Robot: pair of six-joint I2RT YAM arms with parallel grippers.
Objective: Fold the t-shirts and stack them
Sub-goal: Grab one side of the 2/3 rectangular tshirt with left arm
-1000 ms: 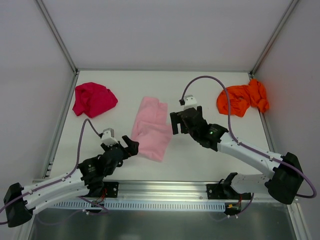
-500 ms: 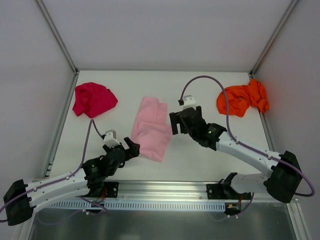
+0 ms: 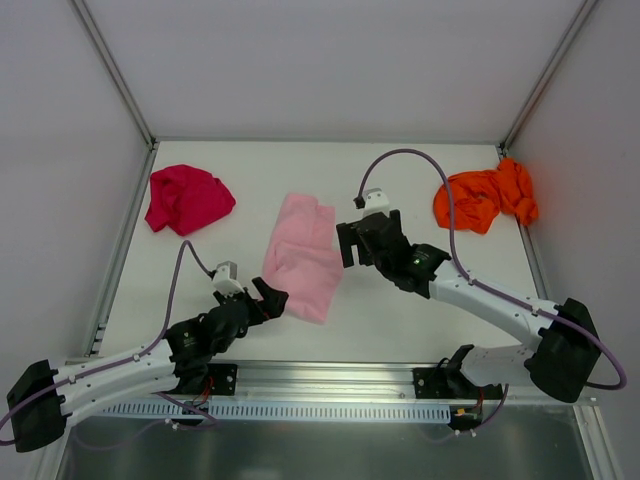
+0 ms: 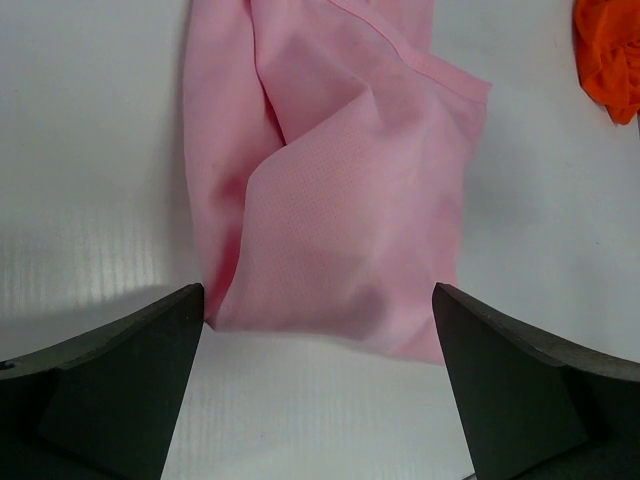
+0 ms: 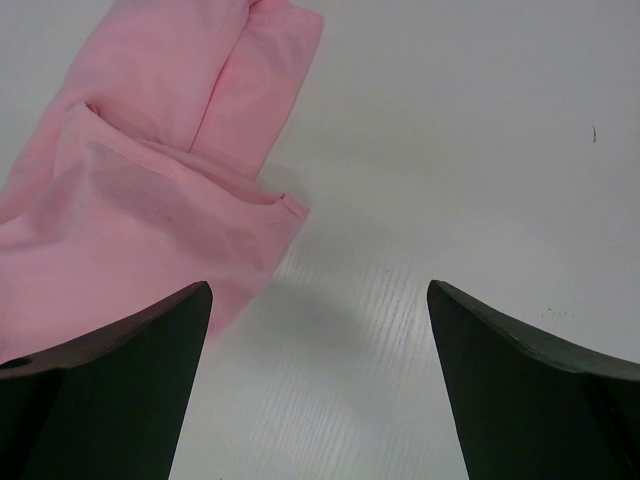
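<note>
A light pink t-shirt lies folded in the middle of the white table, also seen in the left wrist view as the pink t-shirt and in the right wrist view as the pink t-shirt. A magenta-red t-shirt is crumpled at the back left. A bright orange t-shirt is bunched at the back right, its edge showing as orange cloth. My left gripper is open just short of the pink shirt's near edge. My right gripper is open beside the shirt's right edge. Neither holds anything.
White walls with metal frame rails close in the table on the left, back and right. The orange shirt rests against the right wall. A slotted metal rail with the arm bases runs along the near edge.
My left gripper has crept right, closer to the pink shirt's near edge. My right gripper has shifted slightly left toward the shirt. The shirts have not moved.
</note>
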